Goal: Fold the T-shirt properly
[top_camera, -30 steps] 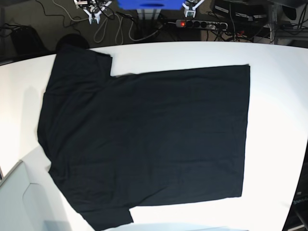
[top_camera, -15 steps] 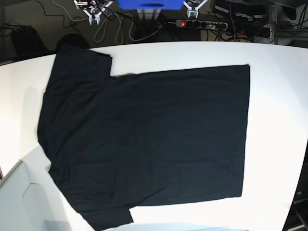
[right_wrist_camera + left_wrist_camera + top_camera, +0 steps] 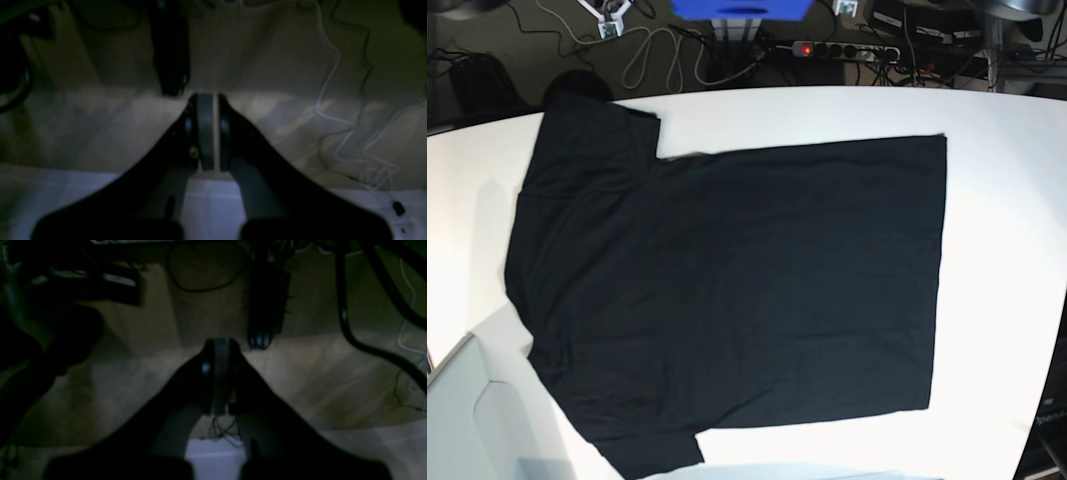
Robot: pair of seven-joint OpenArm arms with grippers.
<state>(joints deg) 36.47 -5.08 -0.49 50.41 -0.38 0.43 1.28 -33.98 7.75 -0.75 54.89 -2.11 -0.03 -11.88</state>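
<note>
On the white table [image 3: 1007,200], black T-shirt [image 3: 747,290] flat; beyond its far edge, seemingly, left claw [image 3: 218,343] and right claw [image 3: 206,98] closed, empty.

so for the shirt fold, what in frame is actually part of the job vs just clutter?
Job:
- T-shirt, spread flat, plain black side up
- left gripper, shut, empty
- right gripper, shut, empty
- table under the shirt

Clutter:
- power strip
- loose cables
- blue box

T-shirt [image 3: 727,290] lies flat on table [image 3: 1007,250], unobstructed
</note>
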